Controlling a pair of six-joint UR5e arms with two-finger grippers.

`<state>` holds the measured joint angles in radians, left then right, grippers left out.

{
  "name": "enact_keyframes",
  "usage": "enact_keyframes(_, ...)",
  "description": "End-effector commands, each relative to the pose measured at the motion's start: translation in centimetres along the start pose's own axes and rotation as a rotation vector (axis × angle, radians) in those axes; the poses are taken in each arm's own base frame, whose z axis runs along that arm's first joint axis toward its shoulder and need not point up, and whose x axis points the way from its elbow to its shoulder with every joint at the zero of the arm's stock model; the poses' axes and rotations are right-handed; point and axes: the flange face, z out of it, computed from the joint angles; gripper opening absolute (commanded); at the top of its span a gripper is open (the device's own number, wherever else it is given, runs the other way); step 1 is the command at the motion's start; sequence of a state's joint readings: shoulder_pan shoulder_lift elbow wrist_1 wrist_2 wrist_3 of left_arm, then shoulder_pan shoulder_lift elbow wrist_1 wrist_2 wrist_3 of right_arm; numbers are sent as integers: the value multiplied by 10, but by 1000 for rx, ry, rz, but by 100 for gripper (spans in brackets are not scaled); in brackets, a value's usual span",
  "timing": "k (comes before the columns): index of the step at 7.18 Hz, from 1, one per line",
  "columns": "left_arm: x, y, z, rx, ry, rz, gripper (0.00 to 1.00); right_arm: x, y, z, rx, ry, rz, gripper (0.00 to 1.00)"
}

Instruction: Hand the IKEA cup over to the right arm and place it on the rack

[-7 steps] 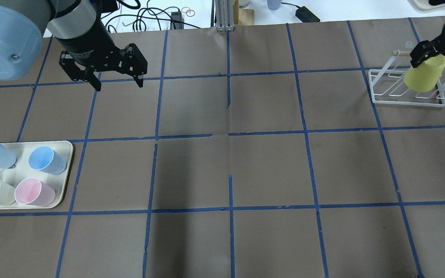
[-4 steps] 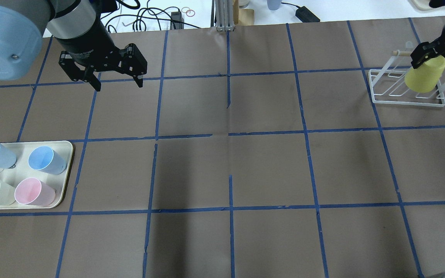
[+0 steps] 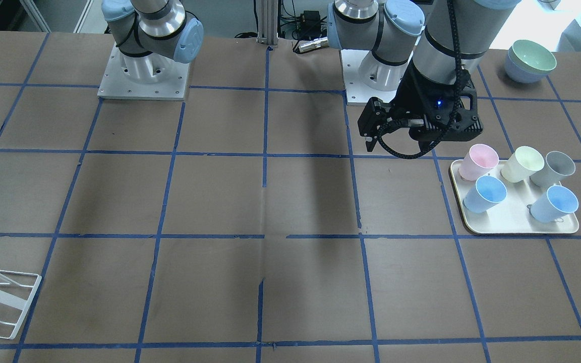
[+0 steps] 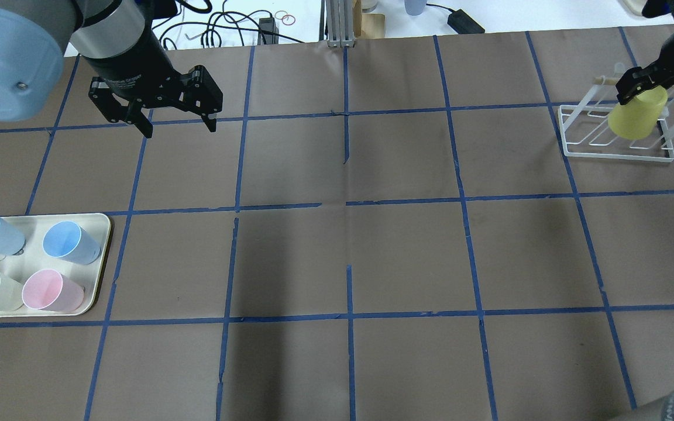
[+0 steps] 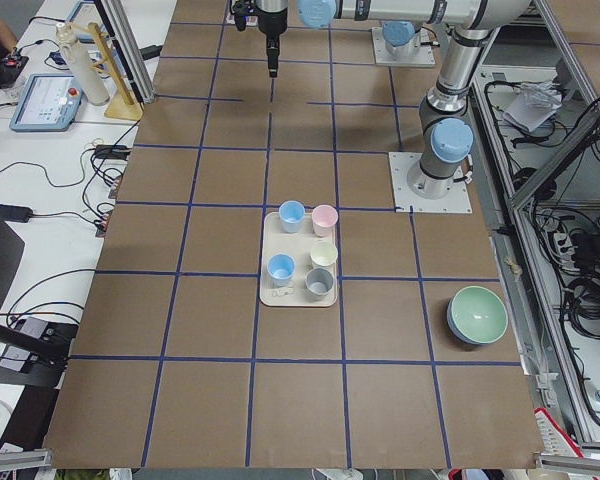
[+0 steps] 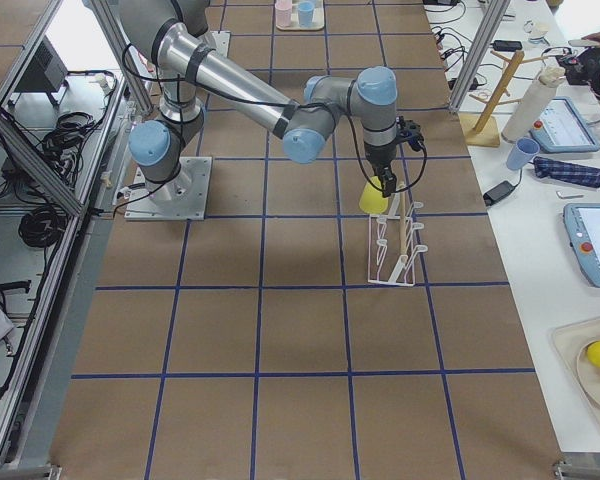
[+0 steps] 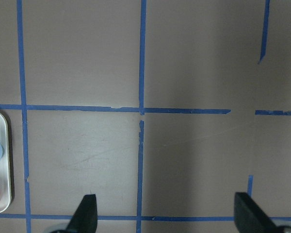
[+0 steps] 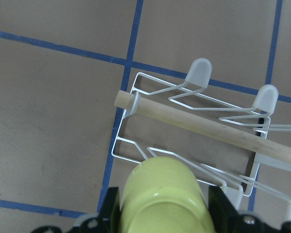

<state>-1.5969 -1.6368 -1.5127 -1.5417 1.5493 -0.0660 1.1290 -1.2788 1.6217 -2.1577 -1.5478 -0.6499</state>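
IKEA cup (image 4: 635, 117): one, clamped in right pincer (image 4: 641, 86) over one rack (image 4: 618, 155); left pincer (image 4: 181, 130) spread, empty; five cups (image 3: 489, 194) on tray (image 3: 512, 228).

We count one yellow IKEA cup (image 4: 635, 114), one wire rack (image 4: 612, 155), one cream tray (image 3: 512, 217), five tumblers (image 3: 487, 194), two stacked bowls (image 3: 532, 58).

We see a cream tray (image 3: 515, 226) on the brown, blue-taped worktop (image 3: 220, 201). It carries a pink cup (image 3: 478, 161), a pale green cup (image 3: 522, 164), a grey cup (image 3: 553, 168), a first blue cup (image 3: 485, 194) and a second blue cup (image 3: 554, 203). Stacked bowls (image 3: 530, 60) sit well apart from the tray.
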Motion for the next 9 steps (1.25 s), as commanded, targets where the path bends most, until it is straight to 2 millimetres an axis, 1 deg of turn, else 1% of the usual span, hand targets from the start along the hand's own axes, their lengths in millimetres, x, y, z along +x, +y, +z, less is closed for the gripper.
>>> enact_keyframes(1,0,0,0,0,0,0,100,2,0,21,-25,-18,8,2)
enact_keyframes(3,0,0,0,0,0,0,100,1,0,27,-26,-31,10,2)
enact_keyframes(5,0,0,0,0,0,0,100,4,0,46,-48,-50,15,5)
enact_keyframes(6,0,0,-1,2,0,0,100,6,1,46,-49,-50,18,12)
enact_keyframes(7,0,-1,-1,2,0,0,100,7,1,46,-49,-50,14,43)
enact_keyframes(8,0,-2,-2,5,2,0,100,14,5,47,-52,-53,23,99)
enact_keyframes(9,0,-2,-2,3,0,0,100,15,5,46,-51,-50,20,100)
